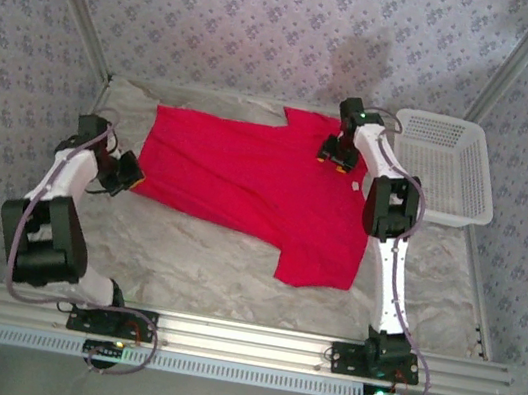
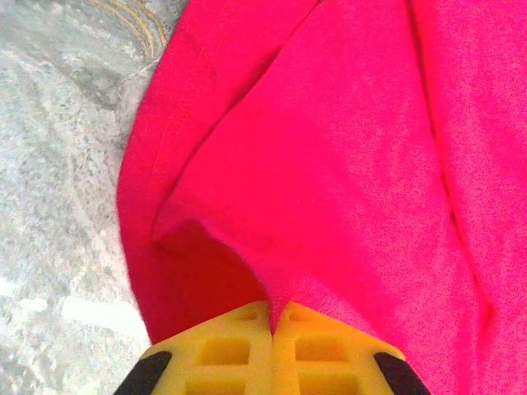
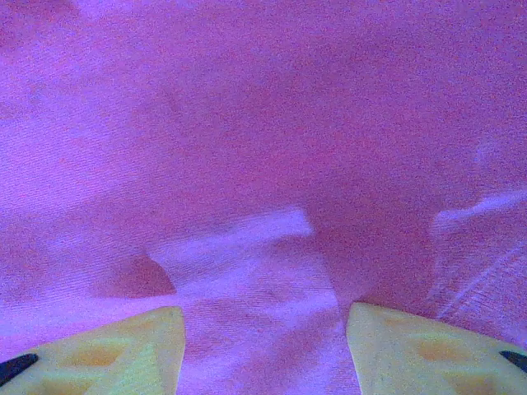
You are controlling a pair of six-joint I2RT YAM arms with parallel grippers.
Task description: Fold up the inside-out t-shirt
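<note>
Red fabric covers the middle of the tabletop [image 1: 183,255]: the t-shirt [image 1: 245,189] lies spread nearly flat on a crinkled pale sheet, one sleeve pointing toward the near edge and a small white tag [image 1: 355,184] showing near its right side. The left gripper [image 1: 134,174] sits at the shirt's left edge, clenched on a pinch of the cloth; in the left wrist view a fold of red runs up into the seam between its yellow fingers [image 2: 239,354]. The right gripper [image 1: 331,158] is over the shirt's far right corner, its jaws spread apart above the cloth, grasping nothing. A white basket [image 1: 439,118] stands just beside the shirt at the far right.
</note>
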